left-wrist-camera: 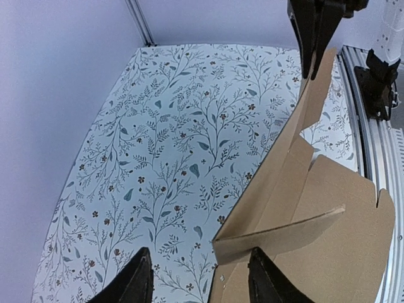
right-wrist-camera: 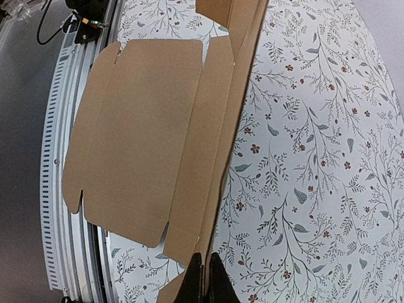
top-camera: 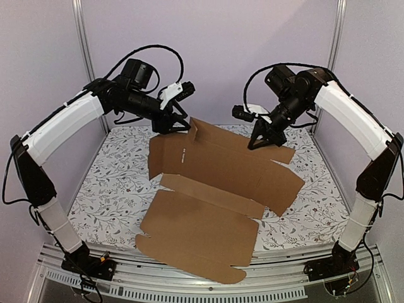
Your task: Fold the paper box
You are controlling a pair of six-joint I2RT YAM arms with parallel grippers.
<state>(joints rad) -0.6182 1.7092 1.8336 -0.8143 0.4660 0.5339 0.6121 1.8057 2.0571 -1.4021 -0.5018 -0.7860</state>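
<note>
Paper box (top-camera: 202, 218), left hand (top-camera: 173, 125) contact unclear

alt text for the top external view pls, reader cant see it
A brown paper box, mostly an unfolded sheet, lies on a floral-patterned table between two robot arms, its far panel tilted up. The right gripper pinches that panel's far edge. The left gripper, jaws open, sits at the raised far-left flap.

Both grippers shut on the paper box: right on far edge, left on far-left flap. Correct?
No: the left gripper is open, fingers apart at that flap, per the left wrist view. The right gripper is shut on the far edge of the paper box.
</note>
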